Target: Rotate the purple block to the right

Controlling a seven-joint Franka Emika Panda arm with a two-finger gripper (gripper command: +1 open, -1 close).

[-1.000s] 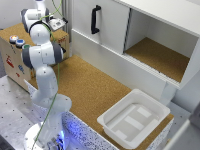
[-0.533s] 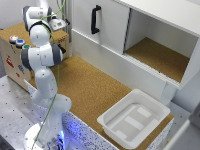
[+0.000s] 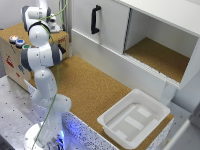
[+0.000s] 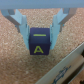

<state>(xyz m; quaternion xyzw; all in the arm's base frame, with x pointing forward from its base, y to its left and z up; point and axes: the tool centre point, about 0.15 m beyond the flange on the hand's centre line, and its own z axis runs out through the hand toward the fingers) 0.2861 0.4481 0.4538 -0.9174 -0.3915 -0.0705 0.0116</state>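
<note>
Between blue fingers point(image 4: 23, 26) of hand point(image 4: 40, 31): purple block point(image 4: 40, 42), letter A on face, held above cork surface point(image 4: 15, 62). Fingers spread, flanking block sides, in contact. Block likely light, rigid, not fragile; pinch opposite flat sides. White edge point(image 4: 70, 67) near.

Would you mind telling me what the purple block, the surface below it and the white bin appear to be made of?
Purple block: probably painted wood or plastic; smooth matte faces, yellow letter A.
Surface: looks like cork; speckled tan grain.
White bin: likely plastic; smooth, slightly glossy molded walls.
</note>
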